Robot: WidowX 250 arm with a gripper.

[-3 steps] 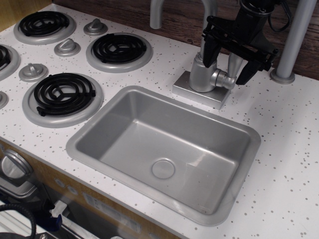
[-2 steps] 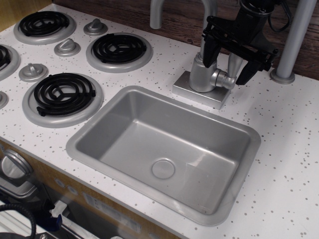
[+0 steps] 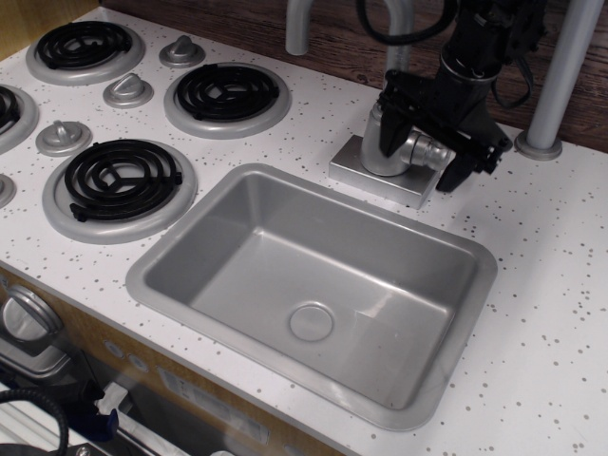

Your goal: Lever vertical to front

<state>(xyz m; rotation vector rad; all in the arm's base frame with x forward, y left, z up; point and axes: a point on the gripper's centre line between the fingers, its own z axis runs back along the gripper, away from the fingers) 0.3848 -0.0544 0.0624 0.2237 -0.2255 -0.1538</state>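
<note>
The faucet's cylindrical base (image 3: 380, 152) stands on a square plate behind the sink. The round pivot stub (image 3: 429, 150) juts from its right side. The lever rod above the stub is hidden behind my black gripper (image 3: 418, 169). The gripper hangs low over the stub, jaws open. One finger (image 3: 391, 123) stands in front of the faucet base. The other finger (image 3: 454, 163) reaches down to the right of the stub. I cannot tell whether either finger touches the lever.
The grey sink (image 3: 171, 247) lies in front of the faucet. The curved spout pipe (image 3: 298, 28) rises at the back. A grey post (image 3: 556, 85) stands to the right of the gripper. Stove burners (image 3: 226, 93) and cone knobs (image 3: 127, 90) are on the left.
The gripper has come down and slightly forward, from above the stub to straddling it. The upright lever that showed between the fingers is now covered by the gripper.
</note>
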